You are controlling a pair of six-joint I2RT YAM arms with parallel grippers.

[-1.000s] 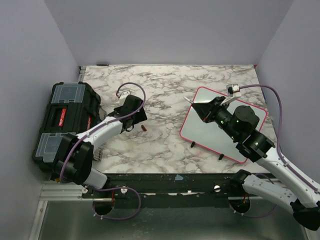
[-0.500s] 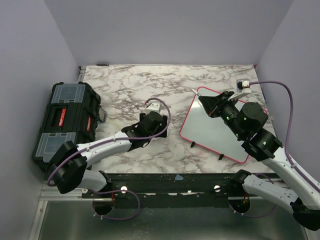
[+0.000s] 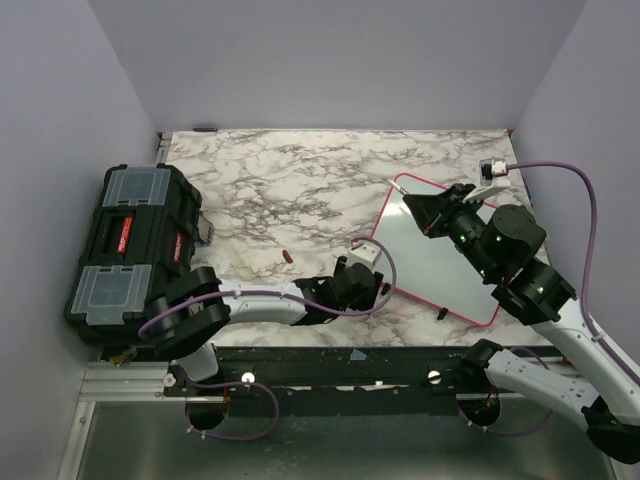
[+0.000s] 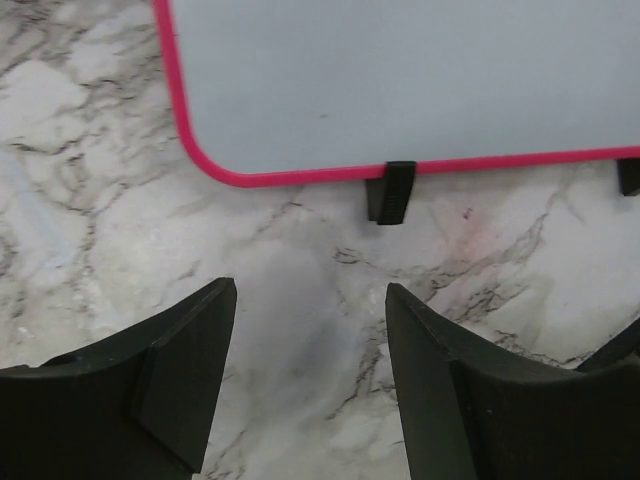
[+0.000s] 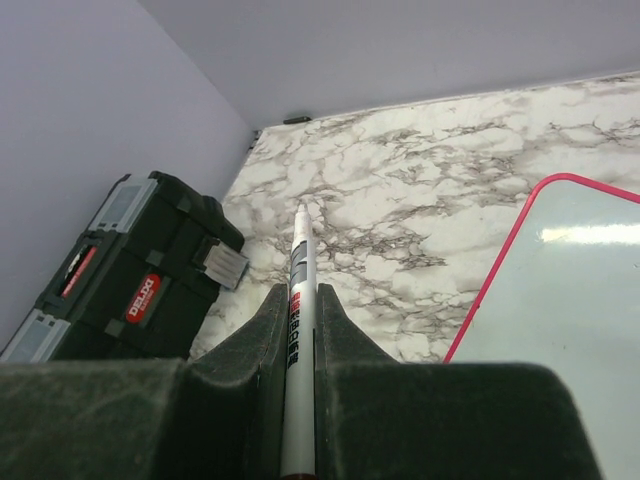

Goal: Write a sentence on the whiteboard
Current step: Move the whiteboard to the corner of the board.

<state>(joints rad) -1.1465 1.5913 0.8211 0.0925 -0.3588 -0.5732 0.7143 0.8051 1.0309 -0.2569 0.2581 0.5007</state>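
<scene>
- Bracing is advised: whiteboard [image 3: 425, 270] lies blank on desk [image 3: 280, 180], right side; left tool [image 4: 310, 300] apart and empty beside its near-left corner.
- Right tool [image 5: 298, 300] is clamped on marker [image 5: 301, 245]; tip should be lowered lightly.

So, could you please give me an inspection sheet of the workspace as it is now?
Surface: marble table, faint pink smudge near the board's foot.
Job's things: whiteboard lying at right, blank where visible; sentence not seen.
Clutter: black toolbox at left; small red piece mid-table.
Grippers: left gripper open, over bare table by the board's corner; right gripper shut on marker.
Cables: purple cable looping along each arm.
Surroundings: plain walls, nothing else seen.
</scene>
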